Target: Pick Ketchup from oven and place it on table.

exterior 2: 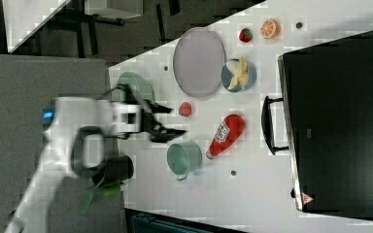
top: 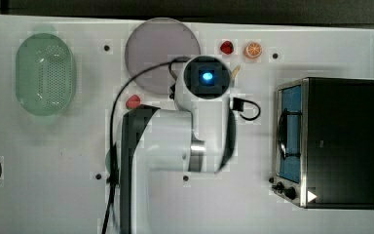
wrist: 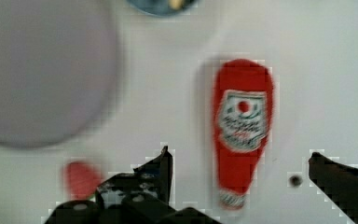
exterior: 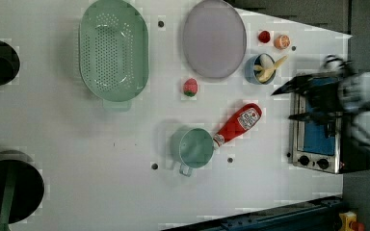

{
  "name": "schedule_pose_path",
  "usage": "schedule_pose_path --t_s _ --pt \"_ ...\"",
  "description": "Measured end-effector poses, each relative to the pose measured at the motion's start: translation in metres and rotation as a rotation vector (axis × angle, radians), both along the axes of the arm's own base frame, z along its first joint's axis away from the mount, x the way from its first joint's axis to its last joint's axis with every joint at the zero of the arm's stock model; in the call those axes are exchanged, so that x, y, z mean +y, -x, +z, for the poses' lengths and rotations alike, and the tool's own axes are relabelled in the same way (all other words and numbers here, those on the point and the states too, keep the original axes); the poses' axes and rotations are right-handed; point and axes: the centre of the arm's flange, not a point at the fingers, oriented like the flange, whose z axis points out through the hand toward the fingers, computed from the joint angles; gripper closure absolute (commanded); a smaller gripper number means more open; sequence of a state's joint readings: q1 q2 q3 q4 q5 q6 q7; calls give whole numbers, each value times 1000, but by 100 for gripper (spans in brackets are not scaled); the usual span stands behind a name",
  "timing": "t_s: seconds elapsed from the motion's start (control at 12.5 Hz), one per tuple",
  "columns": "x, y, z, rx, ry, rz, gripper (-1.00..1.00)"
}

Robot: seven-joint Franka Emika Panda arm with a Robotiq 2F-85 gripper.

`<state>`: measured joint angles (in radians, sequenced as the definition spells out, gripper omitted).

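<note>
On table (exterior: 101, 159) | ketchup (wrist: 241, 130) flat | between spread jaws, untouched

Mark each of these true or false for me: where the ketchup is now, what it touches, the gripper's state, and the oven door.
1. The ketchup lies on its side on the table. True.
2. The gripper is shut on the ketchup. False: it is open, the bottle lying free on the table.
3. The ketchup's cap end is at the teal cup. True.
4. The oven door hangs open. False: it is closed.
</note>
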<state>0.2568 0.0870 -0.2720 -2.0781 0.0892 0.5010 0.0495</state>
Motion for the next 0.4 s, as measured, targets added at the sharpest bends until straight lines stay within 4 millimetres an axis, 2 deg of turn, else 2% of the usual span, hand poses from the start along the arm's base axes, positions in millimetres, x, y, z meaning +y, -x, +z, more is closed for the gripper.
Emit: schedule_pose_path --t_s 0.24,0.4 --pt "-9 7 144 -122 -28 13 -100" --pt "-12 16 222 -207 29 45 -100"
